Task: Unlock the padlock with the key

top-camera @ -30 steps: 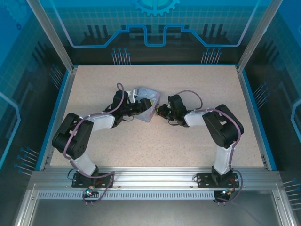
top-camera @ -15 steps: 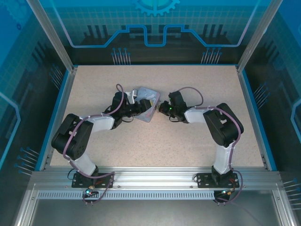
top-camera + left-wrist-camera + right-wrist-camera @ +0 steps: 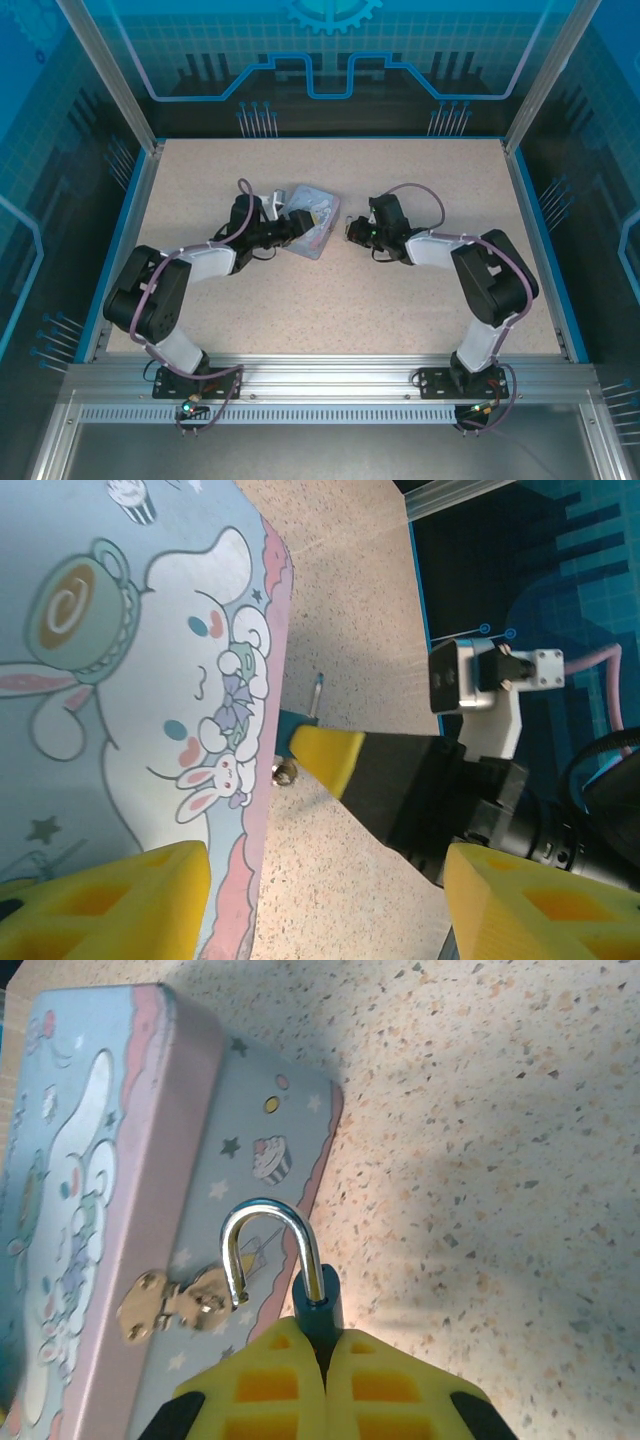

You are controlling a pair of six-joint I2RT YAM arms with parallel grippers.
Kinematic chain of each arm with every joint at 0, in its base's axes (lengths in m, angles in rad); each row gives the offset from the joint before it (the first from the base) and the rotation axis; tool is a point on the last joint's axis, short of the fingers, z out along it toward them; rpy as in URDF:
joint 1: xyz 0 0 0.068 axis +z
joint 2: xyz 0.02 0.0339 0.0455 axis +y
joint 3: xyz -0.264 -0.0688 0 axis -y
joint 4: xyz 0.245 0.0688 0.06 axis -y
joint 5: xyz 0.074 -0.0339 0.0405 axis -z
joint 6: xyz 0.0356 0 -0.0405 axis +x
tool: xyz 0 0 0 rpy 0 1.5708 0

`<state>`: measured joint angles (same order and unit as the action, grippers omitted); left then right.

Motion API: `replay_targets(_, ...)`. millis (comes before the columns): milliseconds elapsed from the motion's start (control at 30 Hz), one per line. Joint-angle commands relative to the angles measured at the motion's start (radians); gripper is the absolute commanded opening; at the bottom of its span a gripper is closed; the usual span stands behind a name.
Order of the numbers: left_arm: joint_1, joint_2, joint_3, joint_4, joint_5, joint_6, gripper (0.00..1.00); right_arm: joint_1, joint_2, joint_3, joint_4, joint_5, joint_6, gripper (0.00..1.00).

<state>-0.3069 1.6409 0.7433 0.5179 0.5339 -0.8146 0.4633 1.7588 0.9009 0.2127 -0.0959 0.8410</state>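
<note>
— What do we have at the middle of the speckled, stone-look table (image 3: 430,300)?

— We see a pale blue rectangular tin (image 3: 318,235), rounded at the corners and edged in pink, printed with cartoon rabbits and a cupcake. It lies well away from every table edge, an arm at each side.

— And the padlock (image 3: 318,1305)?

— We find it pinched in the right gripper (image 3: 320,1360), whose yellow fingers (image 3: 265,1390), moulded with hollow pockets, press together on the small dark teal body. It stands just beside the tin wall that faces the table's right edge. Its polished steel shackle (image 3: 268,1245) curves up in a hook: one leg sits in the body, the other ends free, close by the tin's brass hasp (image 3: 170,1305). We cannot tell whether that tip touches the hasp.

— What of the left gripper (image 3: 320,865)?

— We see its blocky yellow fingers (image 3: 110,905) spread wide. One overlaps the tin's printed lid at a corner; the other hangs over bare table. Between them we look across at the right gripper's wedge-shaped yellow finger by the tin's pink rim.
</note>
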Motion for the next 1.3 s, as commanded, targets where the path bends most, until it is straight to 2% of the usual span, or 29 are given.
replay_targets(0, 0.04, 0.024, -0.035, -0.124, 0.033, -0.022, 0.66, -0.011, -0.076, -0.016, -0.074, -0.019, -0.065, 0.03)
replay_targets(200, 0.078, -0.011, 0.003, -0.045, 0.12, -0.066, 0.68, -0.012, -0.175, -0.056, -0.175, -0.03, -0.129, 0.03)
replay_targets(333, 0.103, -0.088, 0.015, -0.053, 0.124, -0.057, 0.71, -0.011, -0.248, -0.059, -0.27, -0.069, -0.172, 0.03)
replay_targets(467, 0.14, -0.245, -0.036, -0.081, 0.025, -0.039, 0.71, -0.006, -0.335, -0.084, -0.357, -0.121, -0.184, 0.03)
replay_targets(600, 0.166, -0.443, -0.07, -0.206, -0.097, 0.033, 0.74, -0.005, -0.435, -0.132, -0.421, -0.144, -0.178, 0.04)
replay_targets(833, 0.186, -0.758, -0.121, -0.433, -0.355, 0.155, 0.97, 0.019, -0.525, -0.189, -0.44, -0.216, -0.141, 0.04)
replay_targets(1033, 0.207, -0.926, -0.166, -0.542, -0.507, 0.195, 0.99, 0.065, -0.454, -0.217, -0.335, -0.282, -0.08, 0.04)
replay_targets(1267, 0.22, -0.967, -0.205, -0.577, -0.529, 0.188, 0.99, 0.124, -0.296, -0.183, -0.232, -0.282, 0.001, 0.04)
